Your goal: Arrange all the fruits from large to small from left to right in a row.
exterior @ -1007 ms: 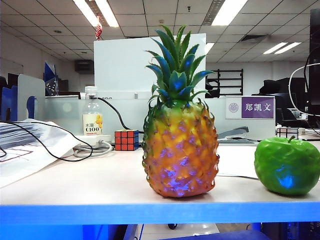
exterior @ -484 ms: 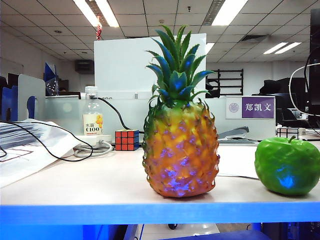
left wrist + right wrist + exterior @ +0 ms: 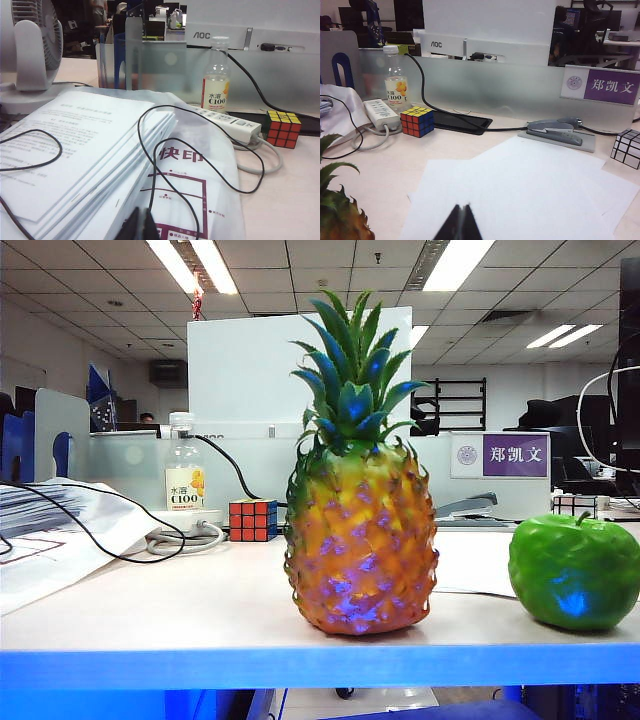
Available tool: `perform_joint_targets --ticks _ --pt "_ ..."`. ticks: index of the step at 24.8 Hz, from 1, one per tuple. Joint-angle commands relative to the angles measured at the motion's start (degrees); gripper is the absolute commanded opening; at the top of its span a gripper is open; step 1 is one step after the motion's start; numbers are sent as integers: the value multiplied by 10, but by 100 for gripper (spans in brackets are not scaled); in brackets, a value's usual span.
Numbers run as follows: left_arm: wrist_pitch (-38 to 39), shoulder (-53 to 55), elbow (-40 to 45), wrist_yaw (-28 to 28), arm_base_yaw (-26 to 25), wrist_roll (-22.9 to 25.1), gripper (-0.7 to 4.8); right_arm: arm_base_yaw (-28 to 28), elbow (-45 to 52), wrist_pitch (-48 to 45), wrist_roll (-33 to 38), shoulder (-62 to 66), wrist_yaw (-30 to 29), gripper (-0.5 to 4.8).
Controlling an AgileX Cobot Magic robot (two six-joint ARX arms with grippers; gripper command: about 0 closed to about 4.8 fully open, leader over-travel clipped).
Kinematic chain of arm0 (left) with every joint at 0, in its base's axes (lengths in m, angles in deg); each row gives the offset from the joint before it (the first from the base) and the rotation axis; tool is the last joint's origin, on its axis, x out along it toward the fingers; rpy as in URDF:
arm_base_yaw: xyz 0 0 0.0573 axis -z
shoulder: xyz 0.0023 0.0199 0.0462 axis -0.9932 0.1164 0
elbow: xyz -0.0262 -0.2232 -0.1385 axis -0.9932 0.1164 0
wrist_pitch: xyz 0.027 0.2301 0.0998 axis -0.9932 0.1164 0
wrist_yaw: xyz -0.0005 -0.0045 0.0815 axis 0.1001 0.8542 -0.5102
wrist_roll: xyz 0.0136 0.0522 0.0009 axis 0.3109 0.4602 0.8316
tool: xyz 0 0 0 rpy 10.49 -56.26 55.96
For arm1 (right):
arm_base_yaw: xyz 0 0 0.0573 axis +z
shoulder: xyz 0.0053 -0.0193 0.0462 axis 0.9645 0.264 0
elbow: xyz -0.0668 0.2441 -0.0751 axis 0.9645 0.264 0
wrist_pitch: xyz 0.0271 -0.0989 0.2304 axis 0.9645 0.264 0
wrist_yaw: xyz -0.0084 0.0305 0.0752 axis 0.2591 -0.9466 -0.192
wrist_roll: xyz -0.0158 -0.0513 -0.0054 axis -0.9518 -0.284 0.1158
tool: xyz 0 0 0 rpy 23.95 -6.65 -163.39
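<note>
Left claw (image 3: 139, 225): tips pressed together, nothing pinched, hanging over a stack of printed papers (image 3: 75, 150) in a plastic bag with red print reading 快印. Beyond it: black cable, white power strip (image 3: 227, 122), clear bottle (image 3: 215, 85) labelled C100, Rubik's cube (image 3: 281, 129), monitor marked AOC. No fruit shows in the left wrist view.

Right claw (image 3: 458, 222): tips also together, empty, above loose white sheets (image 3: 520, 185) on the desk (image 3: 395, 170). Pineapple (image 3: 337, 215) sits just beside this claw, only its crown and top corner visible. Further out: stapler (image 3: 555, 131), a grey cube, purple nameplate (image 3: 607, 86) reading 郑凯文, the same AOC monitor.

Exterior view: pineapple (image 3: 360, 530) stands upright, long axis vertical, mid-desk. Apple (image 3: 573, 570) is apart from it, on the right. Kiwi not visible in any view, so its spot cannot be told.

Judgement: large-then-medium order already reads left to right. Right claw looks nearer to both visible fruits; the kiwi likely belongs right of the apple.
</note>
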Motion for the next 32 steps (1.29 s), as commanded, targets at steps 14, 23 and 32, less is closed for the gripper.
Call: perform_joint_targets --ticks 14,23,32 --pt "98 -1 0 59 0 10 -5 0 -3 -9 0 0 1 0" --pt "98 -1 0 52 0 -3 -5 0 -3 -9 0 0 1 0" --pt "90 -1 0 52 0 -37 -5 0 -3 -9 0 0 1 -1"
